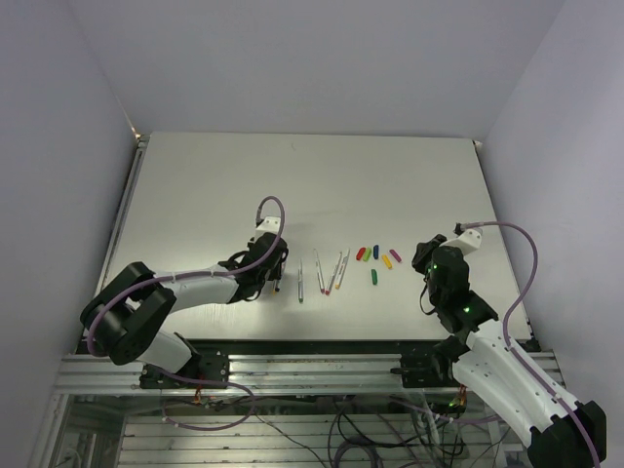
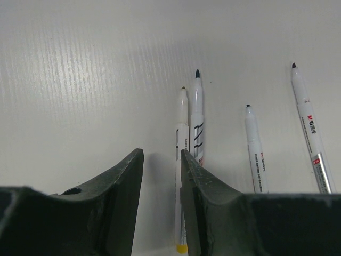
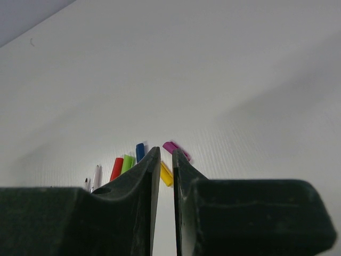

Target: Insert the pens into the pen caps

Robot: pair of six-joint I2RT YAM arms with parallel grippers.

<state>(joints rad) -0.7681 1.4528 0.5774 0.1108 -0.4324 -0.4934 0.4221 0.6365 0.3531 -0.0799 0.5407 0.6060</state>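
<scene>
Pens (image 2: 197,114) lie uncapped in a loose row at table (image 1: 312,175) centre, with the pen caps (image 1: 378,261) clustered just at their 3 o'clock side, apart from them. Left gripper (image 2: 161,176) sits low at the row's 9 o'clock end, jaws part-way apart with nothing between them, a yellow-ended pen (image 2: 181,160) just beside its right finger. Right gripper (image 3: 166,168) hangs near the caps' 4 o'clock, jaws narrowed to a slit, empty.

A lab test cell: bare white table (image 1: 312,175), plain white walls (image 1: 58,146), aluminium frame (image 1: 322,369), loose cables (image 1: 370,429) underneath.
</scene>
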